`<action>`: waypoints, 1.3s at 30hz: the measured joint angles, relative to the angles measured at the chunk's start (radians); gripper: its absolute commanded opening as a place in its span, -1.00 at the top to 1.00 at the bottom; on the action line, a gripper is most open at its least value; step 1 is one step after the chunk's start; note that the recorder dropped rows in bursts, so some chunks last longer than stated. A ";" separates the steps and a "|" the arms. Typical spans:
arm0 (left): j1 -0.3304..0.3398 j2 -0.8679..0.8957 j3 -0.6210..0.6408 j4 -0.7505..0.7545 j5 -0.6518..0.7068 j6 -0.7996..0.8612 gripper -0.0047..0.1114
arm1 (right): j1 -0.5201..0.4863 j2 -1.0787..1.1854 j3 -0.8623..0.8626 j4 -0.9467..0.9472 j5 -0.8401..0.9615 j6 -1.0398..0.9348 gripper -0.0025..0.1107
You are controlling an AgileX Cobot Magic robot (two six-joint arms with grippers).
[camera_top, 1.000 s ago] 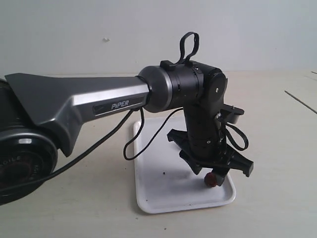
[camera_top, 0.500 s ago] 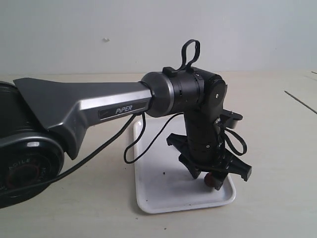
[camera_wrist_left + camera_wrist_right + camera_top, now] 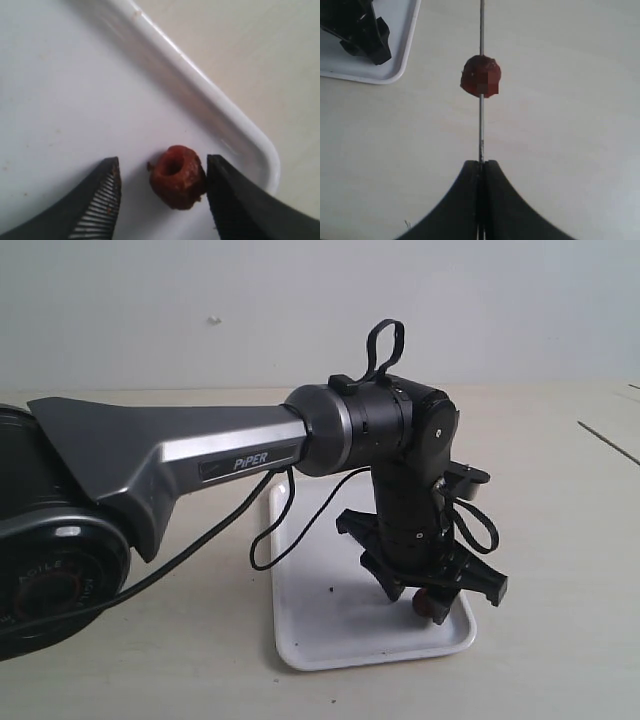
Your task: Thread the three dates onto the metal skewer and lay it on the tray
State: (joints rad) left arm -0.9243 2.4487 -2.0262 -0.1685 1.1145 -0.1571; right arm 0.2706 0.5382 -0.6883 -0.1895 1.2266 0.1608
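One dark red date (image 3: 176, 176) with a hollow in its top lies on the white tray (image 3: 200, 80) near a rounded corner. My left gripper (image 3: 162, 165) is open around it. One finger touches the date and the other stands apart from it. The exterior view has the left gripper (image 3: 432, 590) low over the tray (image 3: 320, 620) at its near right corner, with the date (image 3: 432, 604) under it. My right gripper (image 3: 481, 162) is shut on the thin metal skewer (image 3: 481, 125). Another date (image 3: 481, 76) is threaded on the skewer, above the bare table.
The left arm's grey link (image 3: 180, 455) and a loose black cable (image 3: 265, 540) hang over the tray's left side. In the right wrist view the tray's corner (image 3: 400, 60) and the left gripper (image 3: 362, 30) lie off to one side of the skewer. A thin grey rod (image 3: 608, 443) shows at the exterior view's right edge.
Over the last second the left arm reached slightly further and its gripper sank a little around the date. Only the thin rod at the exterior view's right edge has moved in the last half second, slightly to the right.
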 measured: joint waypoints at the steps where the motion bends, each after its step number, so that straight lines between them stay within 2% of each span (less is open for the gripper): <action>1: 0.000 0.000 0.000 0.000 0.000 0.002 0.01 | 0.000 0.000 0.000 0.000 0.000 0.000 0.96; 5: 0.000 0.002 0.000 0.001 0.000 0.003 0.04 | 0.000 0.000 0.000 0.000 0.000 0.000 0.96; 10: 0.000 0.005 -0.004 0.005 0.005 0.003 0.25 | 0.000 0.000 0.000 0.000 0.000 0.000 0.96; 22: 0.000 0.007 -0.004 0.008 0.007 0.018 0.22 | 0.000 0.000 0.000 0.000 0.000 -0.010 0.96; 36: 0.000 0.007 -0.004 0.008 0.007 0.019 0.27 | 0.000 0.000 0.000 0.000 0.000 -0.014 0.96; 39: 0.000 0.007 -0.004 0.008 0.009 0.060 0.27 | 0.000 0.000 0.000 0.000 0.000 -0.014 0.96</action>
State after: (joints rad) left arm -0.9243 2.4557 -2.0307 -0.1608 1.1238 -0.0966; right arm 0.2706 0.5382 -0.6883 -0.1895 1.2266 0.1465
